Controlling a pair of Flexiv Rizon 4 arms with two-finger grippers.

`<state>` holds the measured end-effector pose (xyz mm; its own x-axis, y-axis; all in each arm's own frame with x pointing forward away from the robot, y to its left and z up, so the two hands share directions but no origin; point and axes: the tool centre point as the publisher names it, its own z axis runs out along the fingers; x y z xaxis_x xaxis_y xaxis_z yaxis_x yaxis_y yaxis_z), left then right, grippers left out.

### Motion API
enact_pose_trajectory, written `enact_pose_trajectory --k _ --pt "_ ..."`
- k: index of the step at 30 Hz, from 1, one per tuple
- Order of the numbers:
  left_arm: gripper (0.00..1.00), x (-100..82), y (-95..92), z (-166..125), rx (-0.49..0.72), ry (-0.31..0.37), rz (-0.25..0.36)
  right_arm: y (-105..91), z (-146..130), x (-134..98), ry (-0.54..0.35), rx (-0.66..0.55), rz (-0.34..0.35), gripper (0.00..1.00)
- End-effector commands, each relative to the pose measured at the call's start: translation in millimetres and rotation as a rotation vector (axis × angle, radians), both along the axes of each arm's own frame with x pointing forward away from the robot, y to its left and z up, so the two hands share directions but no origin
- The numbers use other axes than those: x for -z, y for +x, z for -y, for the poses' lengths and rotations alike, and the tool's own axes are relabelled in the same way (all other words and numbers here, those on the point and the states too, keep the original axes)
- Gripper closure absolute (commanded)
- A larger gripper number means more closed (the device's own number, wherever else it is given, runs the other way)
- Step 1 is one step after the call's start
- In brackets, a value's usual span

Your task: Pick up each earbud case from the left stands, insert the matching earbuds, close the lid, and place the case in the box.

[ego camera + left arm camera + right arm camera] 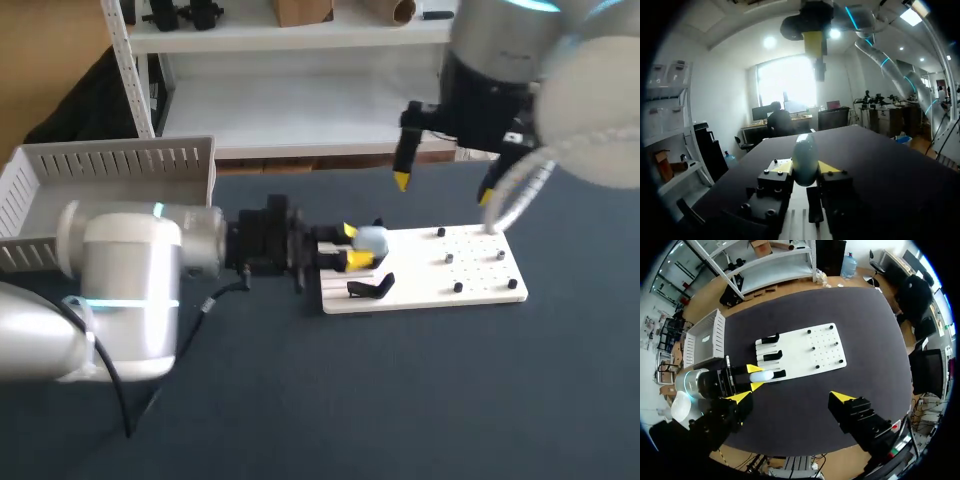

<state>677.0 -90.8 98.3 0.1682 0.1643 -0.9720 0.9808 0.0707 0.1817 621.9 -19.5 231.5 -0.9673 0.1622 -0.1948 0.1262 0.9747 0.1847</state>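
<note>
Dark table (400, 400) carries a white board (470, 270); at its nine o'clock end the left gripper (350, 246) clamps the blue earbud case (371, 239). At twelve o'clock the right gripper (443, 188) hangs wide open.

pale blue earbud case (371, 239), rounded, among black stands (370, 288) at white board's (480, 285) left end

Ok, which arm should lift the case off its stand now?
Left: the left hand looks closed on the pale blue case, while the right hand hangs open high above the board.
</note>
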Motion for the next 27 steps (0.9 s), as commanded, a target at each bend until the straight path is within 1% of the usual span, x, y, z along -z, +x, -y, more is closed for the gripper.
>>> enact_pose_trajectory --k 1,4,8,11,12,14,15,17,18,20,22,24,27 --pt "1.00 -37.1 -14.8 -43.0 -0.131 0.040 0.064 -8.8 9.7 1.9 0.054 0.001 0.080 0.00" --pt "1.00 -55.1 -7.8 -66.0 -0.196 0.064 0.105 -8.8 9.7 1.9 0.054 0.001 0.080 0.00" --pt "1.00 -64.3 5.4 -88.1 -0.272 0.101 0.118 -8.8 9.7 1.9 0.054 0.001 0.080 0.00" --pt "1.00 -65.3 17.8 -98.7 -0.333 0.100 0.099 -8.8 9.7 1.9 0.054 0.001 0.080 0.00" --pt "1.00 -65.3 25.6 -104.7 -0.366 0.098 0.091 -8.8 9.7 1.9 0.054 0.001 0.080 0.00" --pt "1.00 -65.4 33.9 -110.6 -0.398 0.098 0.086 -8.8 9.7 1.9 0.054 0.001 0.080 0.00" --pt "1.00 -64.6 41.5 -117.0 -0.435 0.096 0.075 -8.8 9.7 1.9 0.054 0.001 0.080 0.00" --pt "1.00 -63.2 52.0 -130.3 -0.488 0.063 0.046 -8.8 9.7 1.9 0.054 0.001 0.080 0.00" --pt "1.00 -62.4 56.8 -137.1 -0.516 0.070 0.041 -8.8 9.7 1.9 0.054 0.001 0.080 0.00" --pt "1.00 -61.6 64.3 -151.5 -0.567 0.061 0.025 -8.8 9.7 1.9 0.054 0.001 0.080 0.00" --pt "1.00 -61.4 70.8 -166.1 -0.623 0.073 0.018 -8.8 9.7 1.9 0.054 0.001 0.080 0.00" --pt "1.00 -61.9 75.3 -179.8 -0.662 0.050 0.005 -8.8 9.7 1.9 0.054 0.001 0.080 0.00" --pt "1.00 -62.3 81.8 -197.4 -0.732 0.049 -0.007 -8.8 9.7 1.9 0.054 0.001 0.080 0.00"
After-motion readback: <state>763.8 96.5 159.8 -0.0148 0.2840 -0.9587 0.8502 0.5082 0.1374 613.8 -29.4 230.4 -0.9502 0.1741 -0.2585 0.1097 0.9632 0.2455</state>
